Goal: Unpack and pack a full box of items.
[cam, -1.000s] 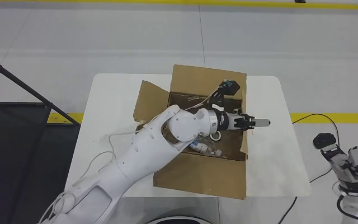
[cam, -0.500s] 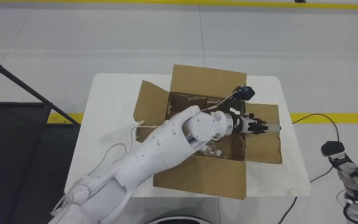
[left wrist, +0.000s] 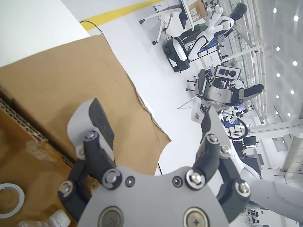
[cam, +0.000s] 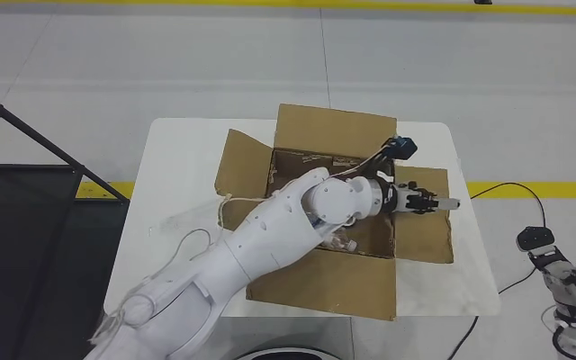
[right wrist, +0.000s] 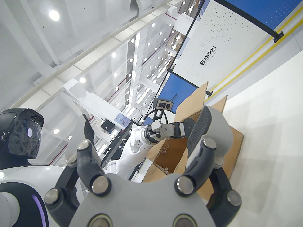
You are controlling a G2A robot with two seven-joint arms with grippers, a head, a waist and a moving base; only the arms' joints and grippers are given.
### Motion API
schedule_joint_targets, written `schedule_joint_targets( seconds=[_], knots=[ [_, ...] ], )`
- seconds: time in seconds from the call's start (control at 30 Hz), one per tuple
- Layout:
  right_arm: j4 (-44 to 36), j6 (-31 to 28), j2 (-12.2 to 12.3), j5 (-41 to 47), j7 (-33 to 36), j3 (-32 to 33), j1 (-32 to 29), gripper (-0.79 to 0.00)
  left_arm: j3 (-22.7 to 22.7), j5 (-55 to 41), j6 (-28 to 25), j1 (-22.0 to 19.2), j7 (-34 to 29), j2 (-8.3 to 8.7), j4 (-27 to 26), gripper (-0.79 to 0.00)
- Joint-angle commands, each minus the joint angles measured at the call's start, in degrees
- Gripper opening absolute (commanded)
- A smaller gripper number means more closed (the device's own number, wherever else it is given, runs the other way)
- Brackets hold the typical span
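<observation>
An open cardboard box point(cam: 333, 130) stands on the white table point(cam: 180, 180). Its right flap point(cam: 423, 229) lies flat, folded outward. My left arm stretches across the box, and my left gripper point(cam: 441, 203) hovers over that flap near its outer edge. In the left wrist view the gripper point(left wrist: 151, 109) is open and holds nothing, with the flap point(left wrist: 71, 72) just beneath one finger. A clear plastic bottle point(cam: 337, 238) lies inside the box. My right gripper point(right wrist: 145, 119) is open and empty, off the table's right side, tilted up and facing the box point(right wrist: 213, 147).
The back flap point(cam: 335, 126), left flap point(cam: 241, 162) and front flap point(cam: 324, 283) are all spread out. Bare table lies left of the box point(cam: 171, 225). A narrow strip of table point(cam: 463, 270) runs past the right flap. A black cable point(cam: 504, 189) trails on the floor.
The right flap has gone from standing upright to lying flat outward. My left gripper has moved right over it. The right arm has dropped lower at the frame's right edge.
</observation>
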Motion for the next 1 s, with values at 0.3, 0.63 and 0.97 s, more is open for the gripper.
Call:
schedule_joint_targets(
  seconds=[0.3, 0.63, 0.97],
  knots=[
    [-4.79, 4.02, 0.08, -5.16, -0.75, -0.12, -0.88, 0.000, -16.33, 10.76, 1.38, 12.61, -2.99, 7.03, -24.51, 0.000],
    [-8.60, 6.26, 0.12, -7.36, -0.77, 0.19, -2.09, 0.000, -38.07, 13.38, 0.18, 34.26, -14.59, 13.09, -52.16, 0.000],
    [-11.78, 7.82, -0.18, -11.49, -6.69, -0.80, -1.73, 0.000, -55.63, 4.42, -11.52, 52.06, -16.82, 15.92, -63.96, 0.000]
  ],
)
